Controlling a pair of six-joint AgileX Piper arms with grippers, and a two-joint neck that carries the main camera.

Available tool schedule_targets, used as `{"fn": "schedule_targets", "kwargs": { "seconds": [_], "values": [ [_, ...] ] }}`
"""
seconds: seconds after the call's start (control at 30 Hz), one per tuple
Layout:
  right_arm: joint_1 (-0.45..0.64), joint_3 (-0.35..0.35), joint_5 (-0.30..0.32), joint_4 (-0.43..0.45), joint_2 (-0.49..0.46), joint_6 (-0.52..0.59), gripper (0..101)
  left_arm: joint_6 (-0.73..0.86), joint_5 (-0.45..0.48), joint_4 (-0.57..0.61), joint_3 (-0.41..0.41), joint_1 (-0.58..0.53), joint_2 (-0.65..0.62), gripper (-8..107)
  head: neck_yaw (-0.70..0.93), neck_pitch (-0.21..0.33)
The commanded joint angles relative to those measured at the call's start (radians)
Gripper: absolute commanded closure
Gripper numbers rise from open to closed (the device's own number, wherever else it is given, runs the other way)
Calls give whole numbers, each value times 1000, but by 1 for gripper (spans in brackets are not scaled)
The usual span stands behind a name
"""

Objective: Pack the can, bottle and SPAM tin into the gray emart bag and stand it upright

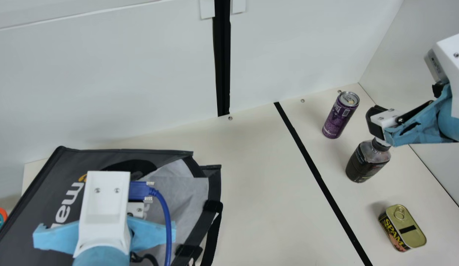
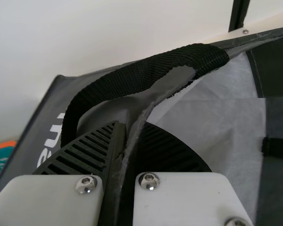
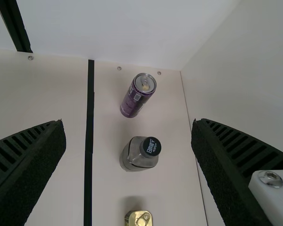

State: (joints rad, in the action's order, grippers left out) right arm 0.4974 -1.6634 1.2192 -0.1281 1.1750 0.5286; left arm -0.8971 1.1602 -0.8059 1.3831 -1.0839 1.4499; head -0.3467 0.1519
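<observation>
can [image 1: 338, 119]: glossy metal | bottle [image 1: 364, 163]: smooth plastic | bag [image 1: 75, 162]: matt cloth

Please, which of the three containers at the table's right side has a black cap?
The transparent bottle with the dark label, between the purple metal can and the gold-topped SPAM tin; those two have metal lids.

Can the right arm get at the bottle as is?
Probably yes. The right pincer is open, and its wrist view shows the upright bottle between the spread fingers, with nothing in front of it. The can and SPAM tin stand apart from it.
</observation>
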Motion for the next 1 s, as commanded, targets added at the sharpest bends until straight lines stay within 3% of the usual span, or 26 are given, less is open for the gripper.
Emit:
{"fn": "schedule_targets", "kwargs": {
  "seconds": [0.0,0.97],
  "values": [
    [0,0,0,0,0,0,6,14,-25,69,1,20,-1,107,-2,23],
    [0,0,0,0,0,0,6,280,-328,656,-62,337,4,107,-2,23]
  ]
}}
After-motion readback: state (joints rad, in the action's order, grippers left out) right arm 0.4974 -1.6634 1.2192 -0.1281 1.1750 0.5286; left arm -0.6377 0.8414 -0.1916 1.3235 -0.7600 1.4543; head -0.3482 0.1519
